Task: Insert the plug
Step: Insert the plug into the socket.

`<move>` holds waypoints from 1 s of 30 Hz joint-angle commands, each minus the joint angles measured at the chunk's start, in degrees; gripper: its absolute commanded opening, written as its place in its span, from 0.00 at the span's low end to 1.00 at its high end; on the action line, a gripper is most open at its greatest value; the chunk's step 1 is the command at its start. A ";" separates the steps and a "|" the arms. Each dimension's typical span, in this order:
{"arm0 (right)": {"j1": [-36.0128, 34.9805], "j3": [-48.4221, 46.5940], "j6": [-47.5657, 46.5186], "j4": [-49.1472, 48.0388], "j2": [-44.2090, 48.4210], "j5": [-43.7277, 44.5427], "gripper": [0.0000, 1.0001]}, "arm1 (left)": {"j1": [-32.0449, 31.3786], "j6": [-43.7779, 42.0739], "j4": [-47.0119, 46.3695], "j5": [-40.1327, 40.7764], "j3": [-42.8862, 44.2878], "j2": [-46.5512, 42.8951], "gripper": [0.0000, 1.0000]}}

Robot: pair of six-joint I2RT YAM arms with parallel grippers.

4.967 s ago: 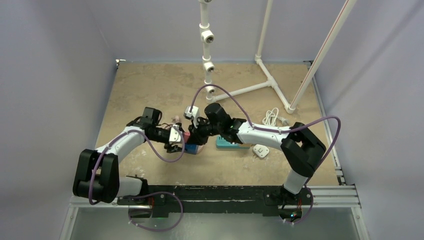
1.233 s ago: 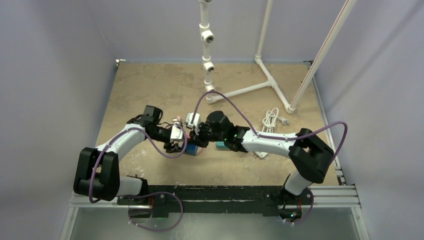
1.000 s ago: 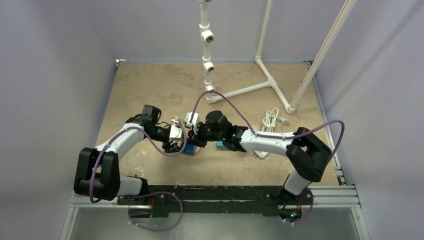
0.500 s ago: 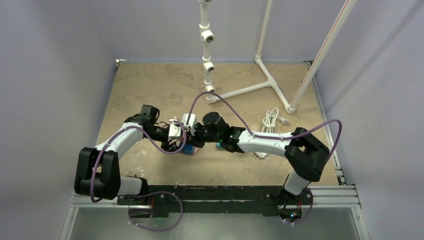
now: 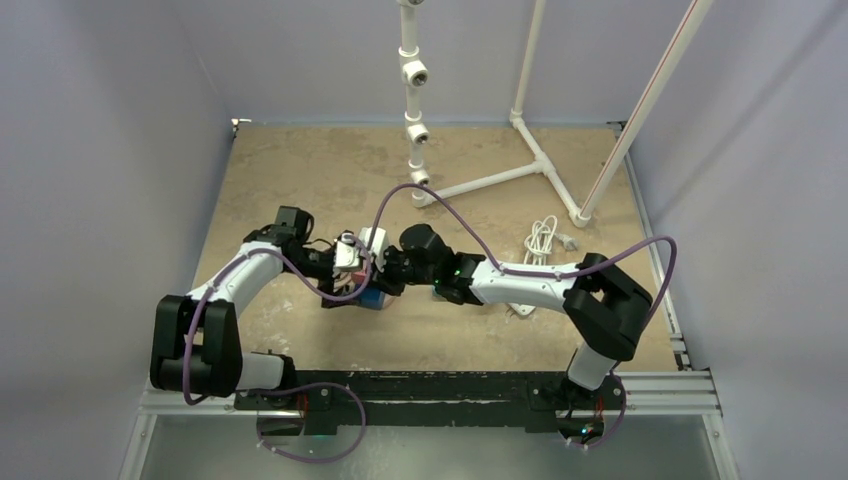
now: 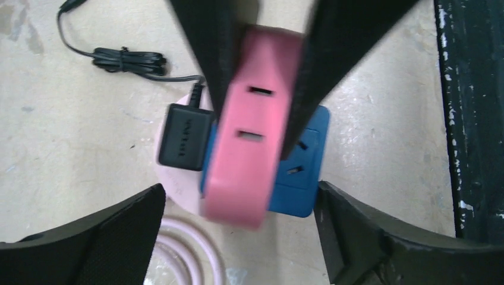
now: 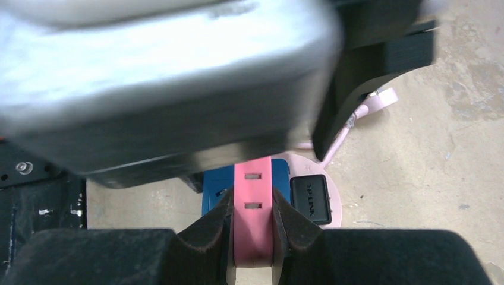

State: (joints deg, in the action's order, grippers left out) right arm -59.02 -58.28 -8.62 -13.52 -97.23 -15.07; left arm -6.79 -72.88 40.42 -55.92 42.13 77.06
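At the middle of the counter (image 5: 300,170) the two arms meet over the blue socket block (image 6: 300,172). The right tool (image 7: 252,202) is clenched on the pink plug (image 6: 243,154), holding it over the block and covering much of its face. The left tool (image 6: 238,196) hangs released, its fingers spread wide to either side. A black adapter (image 6: 184,136) sits just beside the block. The prongs are hidden; I judge that the plug is not yet seated, so pressing it home and letting go are left.
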 commanded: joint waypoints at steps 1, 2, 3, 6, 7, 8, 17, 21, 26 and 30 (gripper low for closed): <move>-2.22 2.73 0.06 16.96 -4.84 -2.35 0.00 | 0.96 -0.04 2.67 1.30 5.06 -0.23 0.95; -2.23 2.59 -0.01 17.08 -4.85 -2.48 0.00 | 1.21 -0.67 4.57 1.14 5.78 -0.57 0.96; -2.17 2.61 -0.07 16.81 -4.71 -2.66 0.00 | 1.62 -1.27 6.23 0.94 6.52 -0.97 0.97; -2.23 2.82 -0.05 16.51 -4.37 -3.16 0.00 | 3.44 -1.86 9.82 -0.11 8.15 -2.24 0.99; -2.24 2.89 -0.15 16.57 -4.40 -3.05 0.00 | 3.74 -1.78 10.55 -0.49 8.49 -2.51 0.97; -2.22 3.03 -0.23 16.55 -4.33 -2.92 0.00 | 3.81 -1.82 11.13 -0.81 8.91 -2.64 0.93; -2.23 3.87 0.08 15.32 -3.25 -1.37 0.00 | 4.48 -4.64 19.24 -5.41 11.73 -3.03 0.85; -2.24 3.87 -0.13 15.54 -3.34 -1.04 0.00 | 4.46 -7.57 21.44 -8.96 12.59 -3.09 0.59; -2.24 3.66 0.16 15.36 -3.52 -0.93 0.00 | 3.68 -12.42 24.16 -10.66 12.83 -2.83 0.36; -2.24 3.48 0.45 15.28 -3.71 -0.50 0.00 | 2.86 -15.48 24.97 -10.43 11.87 -2.78 0.18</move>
State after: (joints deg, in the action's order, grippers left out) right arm -59.72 -58.59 -9.04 -13.34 -97.32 -14.92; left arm -3.07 -82.89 62.19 -62.70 53.06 75.29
